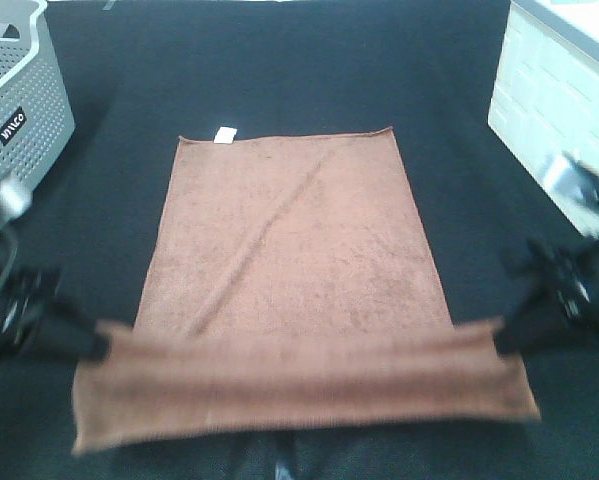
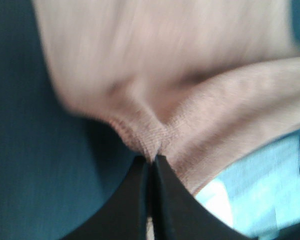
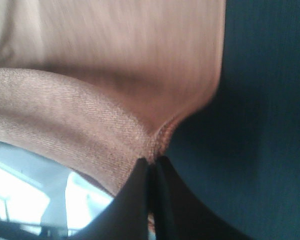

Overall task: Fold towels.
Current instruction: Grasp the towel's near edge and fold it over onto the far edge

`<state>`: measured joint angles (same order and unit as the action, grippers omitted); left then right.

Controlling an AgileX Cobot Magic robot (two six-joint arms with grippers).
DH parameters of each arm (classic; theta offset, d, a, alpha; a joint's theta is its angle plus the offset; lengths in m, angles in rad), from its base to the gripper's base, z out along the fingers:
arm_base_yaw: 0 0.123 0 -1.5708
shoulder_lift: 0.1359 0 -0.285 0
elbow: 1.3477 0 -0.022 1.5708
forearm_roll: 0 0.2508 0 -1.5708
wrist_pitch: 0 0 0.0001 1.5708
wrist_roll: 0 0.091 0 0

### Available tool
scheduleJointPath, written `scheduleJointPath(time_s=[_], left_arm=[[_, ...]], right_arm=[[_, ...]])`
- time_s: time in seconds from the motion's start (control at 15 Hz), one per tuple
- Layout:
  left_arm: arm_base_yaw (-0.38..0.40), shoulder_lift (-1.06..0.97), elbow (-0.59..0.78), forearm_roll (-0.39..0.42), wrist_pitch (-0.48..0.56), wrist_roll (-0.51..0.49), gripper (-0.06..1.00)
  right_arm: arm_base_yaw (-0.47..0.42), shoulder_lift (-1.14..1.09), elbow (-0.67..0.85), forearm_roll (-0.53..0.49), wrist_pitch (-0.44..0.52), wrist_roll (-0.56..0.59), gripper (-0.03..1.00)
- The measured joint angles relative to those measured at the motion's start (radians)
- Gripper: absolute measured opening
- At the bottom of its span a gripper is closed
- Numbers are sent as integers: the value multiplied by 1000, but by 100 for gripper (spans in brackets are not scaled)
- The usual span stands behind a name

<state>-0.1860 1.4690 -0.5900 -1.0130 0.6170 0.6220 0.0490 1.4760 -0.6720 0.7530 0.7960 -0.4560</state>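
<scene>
The left gripper (image 2: 152, 159) and right gripper (image 3: 152, 160), each clenched on a near corner of the towel (image 1: 289, 250), hold that edge raised, the rest flat on the table (image 1: 309, 70), apparently to fold it evenly.

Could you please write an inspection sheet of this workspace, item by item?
Surface: black fabric-covered table, flat.
Job's things: reddish-brown rectangular microfibre towel spread out, small white tag at the far edge; near edge raised at both corners.
Clutter: nothing seen.
Grippers: left gripper shut on the towel's near left corner; right gripper shut on its near right corner.
Cables: dark cable curving beside the left arm.
Surroundings: grey perforated plastic basket far left; white brick-patterned bin far right.
</scene>
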Motion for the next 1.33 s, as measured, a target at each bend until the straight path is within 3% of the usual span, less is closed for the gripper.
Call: scheduleJointPath(time_s=[0.27,0.67,1.0,1.13,1.33], left_arm=[[0,119,-198,46,-3,-69,0],[0,450,-749,300,-1,-349,0],[23,694,-1100,331,-26,-389,0],[29,730,-1138,331,-39,-382,0],[35,833,-1230,331,-162,-347,0]], right_arm=[[0,147,-236,0,20,0,0],[0,518,-827,-1,135,24,0],[0,817,-1291,-60,171,97,0],[0,863,-1372,-63,171,100,0],[0,1023,-1599,-66,170,100,0]])
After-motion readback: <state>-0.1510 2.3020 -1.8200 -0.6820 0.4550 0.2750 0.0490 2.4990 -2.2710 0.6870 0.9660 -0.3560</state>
